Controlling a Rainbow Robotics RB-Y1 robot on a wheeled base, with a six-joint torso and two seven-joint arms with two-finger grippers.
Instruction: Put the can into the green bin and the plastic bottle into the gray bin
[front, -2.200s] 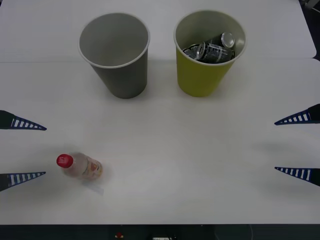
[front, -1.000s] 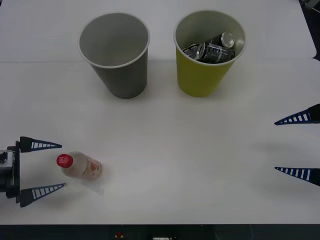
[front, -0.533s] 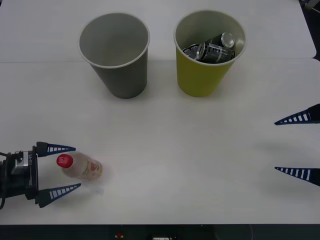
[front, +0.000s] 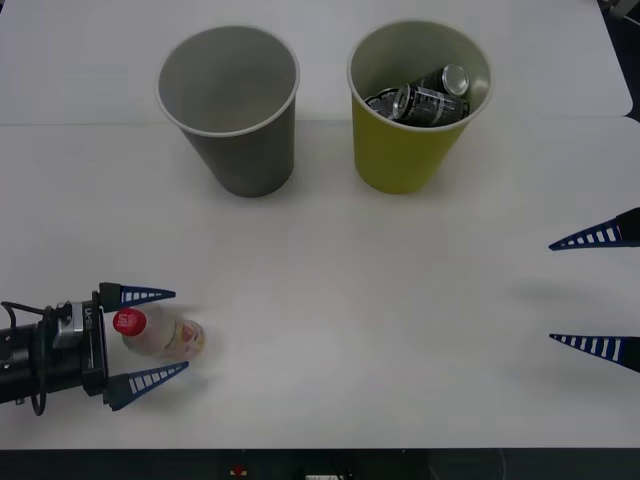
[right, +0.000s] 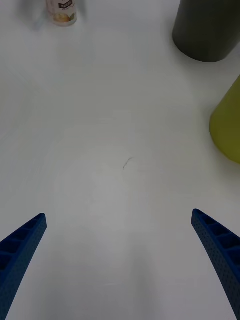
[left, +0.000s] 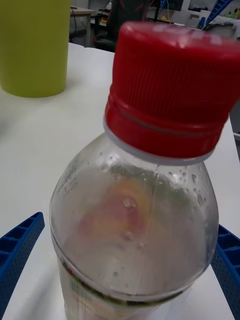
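A broad white matte table (front: 400, 300) fills the room's middle, a faint seam running across its far part. A small dark scuff mark (right: 127, 162) sits on its surface.

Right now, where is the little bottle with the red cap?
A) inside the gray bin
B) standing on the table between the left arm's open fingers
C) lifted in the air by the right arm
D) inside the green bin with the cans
B: the plastic bottle stands on the table, with the left gripper open around it, fingers on either side.
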